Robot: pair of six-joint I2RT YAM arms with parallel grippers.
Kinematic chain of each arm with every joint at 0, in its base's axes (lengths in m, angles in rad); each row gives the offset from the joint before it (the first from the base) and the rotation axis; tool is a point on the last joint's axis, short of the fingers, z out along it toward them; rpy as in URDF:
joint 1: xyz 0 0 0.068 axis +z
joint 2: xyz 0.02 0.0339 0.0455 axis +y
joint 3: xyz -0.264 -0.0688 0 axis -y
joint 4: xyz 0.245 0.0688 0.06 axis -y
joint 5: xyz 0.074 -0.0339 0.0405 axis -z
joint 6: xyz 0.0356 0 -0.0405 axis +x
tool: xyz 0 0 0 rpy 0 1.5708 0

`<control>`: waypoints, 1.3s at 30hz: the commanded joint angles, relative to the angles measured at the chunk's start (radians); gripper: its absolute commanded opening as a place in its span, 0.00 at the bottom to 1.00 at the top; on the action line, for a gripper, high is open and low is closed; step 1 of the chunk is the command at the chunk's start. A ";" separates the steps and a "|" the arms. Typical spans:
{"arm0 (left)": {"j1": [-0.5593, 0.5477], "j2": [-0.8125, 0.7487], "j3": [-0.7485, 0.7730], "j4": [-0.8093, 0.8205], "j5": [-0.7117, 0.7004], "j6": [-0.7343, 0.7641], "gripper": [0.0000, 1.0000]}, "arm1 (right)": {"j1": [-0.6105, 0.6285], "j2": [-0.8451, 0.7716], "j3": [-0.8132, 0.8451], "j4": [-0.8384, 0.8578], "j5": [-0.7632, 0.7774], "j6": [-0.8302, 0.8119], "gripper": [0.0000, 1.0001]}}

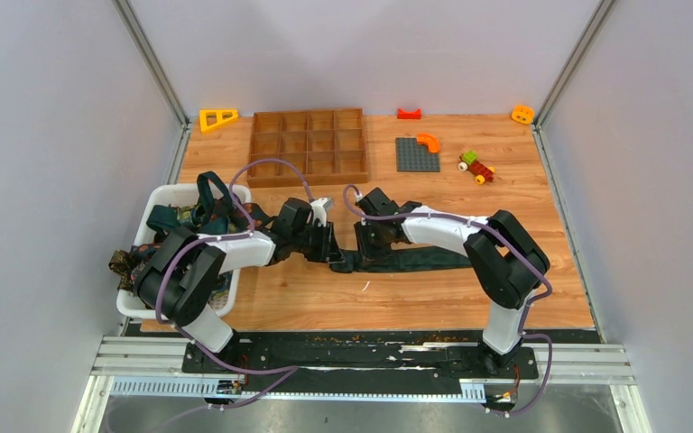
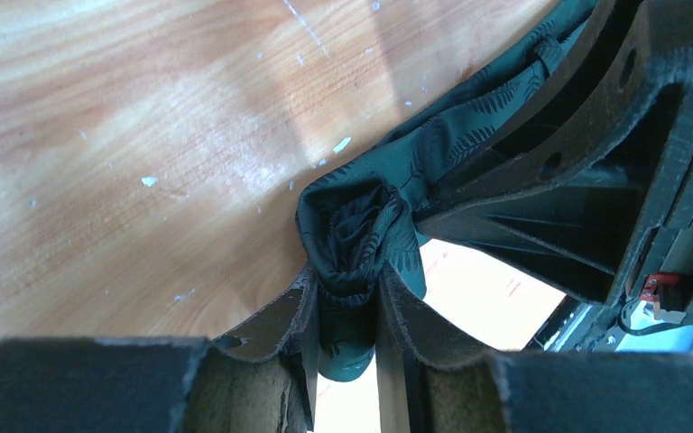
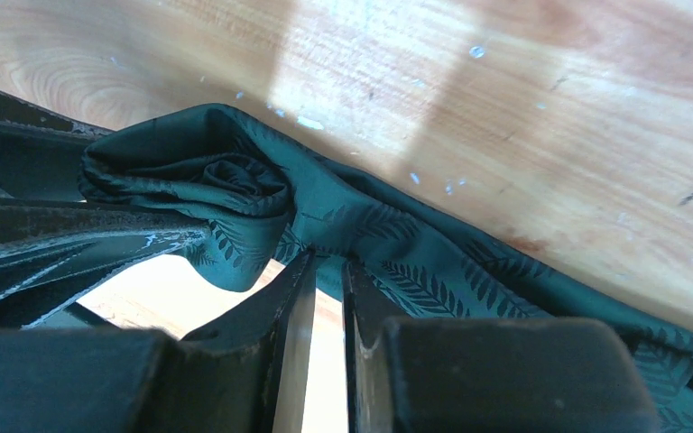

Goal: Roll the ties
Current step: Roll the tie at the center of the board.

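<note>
The left gripper (image 2: 343, 311) is clenching, its fingers (image 2: 275, 316) narrowed onto the rolled end (image 2: 354, 225) of a dark green leaf-patterned fabric tie (image 1: 420, 260) and squeezing the coil between them. The right gripper (image 3: 325, 275) is pinching the same tie with its fingers (image 3: 284, 307) almost together, gripping the flat strip just beside the coil. The tie is lying on the wooden table (image 1: 505, 298) near the middle, its long axis running left to right. The coiled end is pointing left, at the left gripper, and the flat strip is trailing right under the right arm. A white plastic basket (image 1: 164, 192) is sitting at the left edge, holding a heap of more ties (image 1: 189, 216). A brown patterned one (image 1: 124, 263) is hanging over its left rim. A brown wooden tray of square compartments (image 1: 307, 144) is standing at the far side.
</note>
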 commanded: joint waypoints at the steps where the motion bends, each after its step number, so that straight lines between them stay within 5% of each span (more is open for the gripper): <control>1: -0.006 -0.047 -0.015 -0.100 -0.035 0.031 0.18 | 0.034 -0.020 -0.005 -0.060 0.031 0.015 0.19; 19: -0.006 -0.081 0.108 -0.432 -0.217 0.126 0.16 | -0.006 0.020 0.173 -0.131 0.089 -0.055 0.20; 39: -0.029 -0.034 0.313 -0.711 -0.486 0.176 0.14 | -0.011 0.092 0.136 -0.074 0.064 -0.020 0.19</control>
